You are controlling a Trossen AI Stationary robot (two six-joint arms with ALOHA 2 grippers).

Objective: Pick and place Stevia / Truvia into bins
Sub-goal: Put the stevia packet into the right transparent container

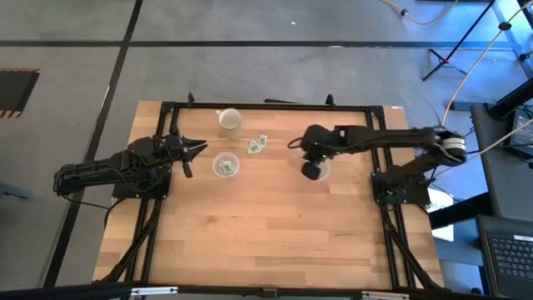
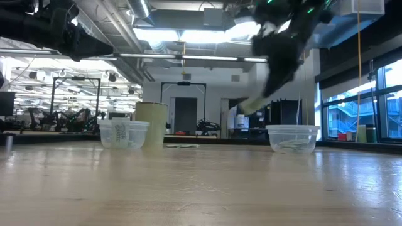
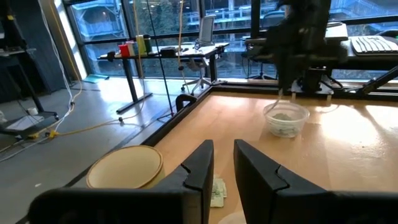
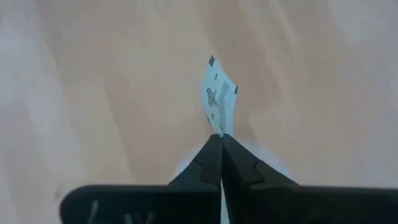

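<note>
My right gripper (image 1: 311, 169) hangs above the table beside the right clear bin (image 1: 323, 170), shut on one pale green-and-white Stevia packet (image 4: 219, 98). In the low view the packet (image 2: 250, 104) hangs in the air above and left of that bin (image 2: 292, 138), which holds packets. My left gripper (image 1: 193, 155) waits open, raised near the table's left edge, beside the left clear bin (image 1: 225, 165), which also holds packets. Two or three loose packets (image 1: 256, 144) lie flat on the wood between the bins. My right gripper pinches the packet by one short end (image 4: 217, 129) between the tips of its two shut fingers. The fingers slant downward, and the rest of the packet sticks out beyond them. The packet is lifted clear of the table and the bin.
An opaque cream cup (image 1: 231, 122) stands near the far edge, behind the left bin; it shows in the left wrist view as the cream cup (image 3: 124, 167). A black frame (image 1: 266, 106) borders the table. The near half of the wooden top is open room.
</note>
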